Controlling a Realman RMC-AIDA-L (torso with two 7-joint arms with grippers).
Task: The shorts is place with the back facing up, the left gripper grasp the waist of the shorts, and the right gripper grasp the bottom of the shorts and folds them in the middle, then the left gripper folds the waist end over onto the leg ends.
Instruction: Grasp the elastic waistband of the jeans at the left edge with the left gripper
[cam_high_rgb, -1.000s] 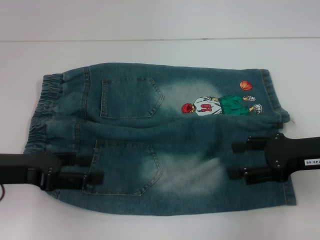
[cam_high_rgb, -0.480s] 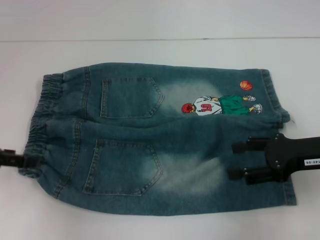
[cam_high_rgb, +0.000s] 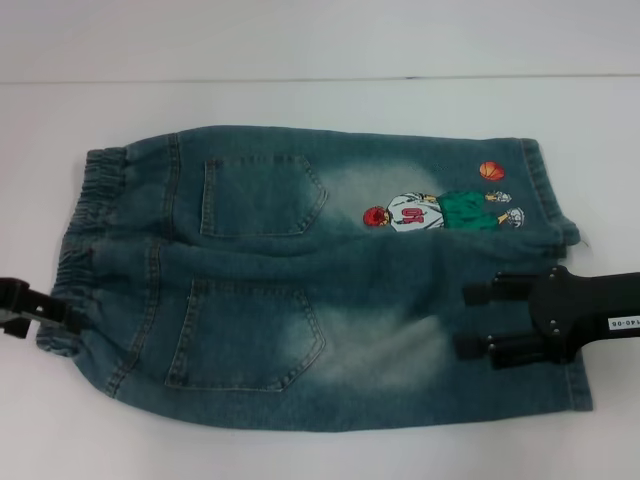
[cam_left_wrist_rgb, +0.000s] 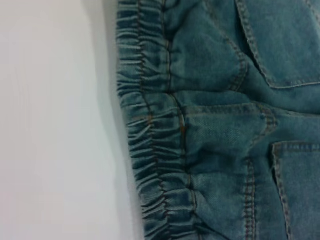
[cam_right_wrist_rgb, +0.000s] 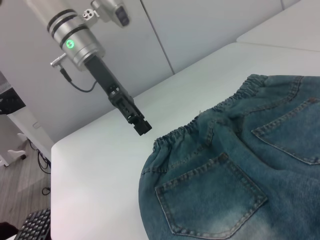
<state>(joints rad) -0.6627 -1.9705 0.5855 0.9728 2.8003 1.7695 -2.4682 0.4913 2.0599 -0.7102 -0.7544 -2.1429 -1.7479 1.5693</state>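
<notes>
A small white label on the right arm reads "140-06", its far end clipped by the edge of the head view. The embroidered player (cam_high_rgb: 440, 211) on the shorts (cam_high_rgb: 320, 275) wears a white jersey with a red number that looks like "10", though the digits are too small to be sure. An orange ball (cam_high_rgb: 491, 170) is stitched just beside him, near the leg hem (cam_high_rgb: 560, 250).

The right pincer (cam_high_rgb: 478, 321) hangs over the near leg of the shorts toward the table's right edge, its two black fingers spread wide apart and holding nothing; whether the tips touch the cloth cannot be told. The left pincer (cam_high_rgb: 50, 315) sits at the table's left edge, right at the near end of the waistband (cam_high_rgb: 80, 235). Only its tip shows in the head view, the rest cut off, and in the right wrist view (cam_right_wrist_rgb: 141, 125) it shows clearly, black at the end of its silver arm, just off the denim. From these pictures one cannot tell whether its fingers are open or closed.

The shorts lie flat in the middle of the white table (cam_high_rgb: 320, 100), back side up, waist toward the left edge and hems toward the right. The cloth is blue-green washed denim with pale faded patches and tan stitching. Two five-sided back pockets (cam_high_rgb: 260, 195) sit side by side. The waistband is gathered elastic, puckered into tight ridges in the left wrist view (cam_left_wrist_rgb: 150, 150); the hems are flat and straight.
</notes>
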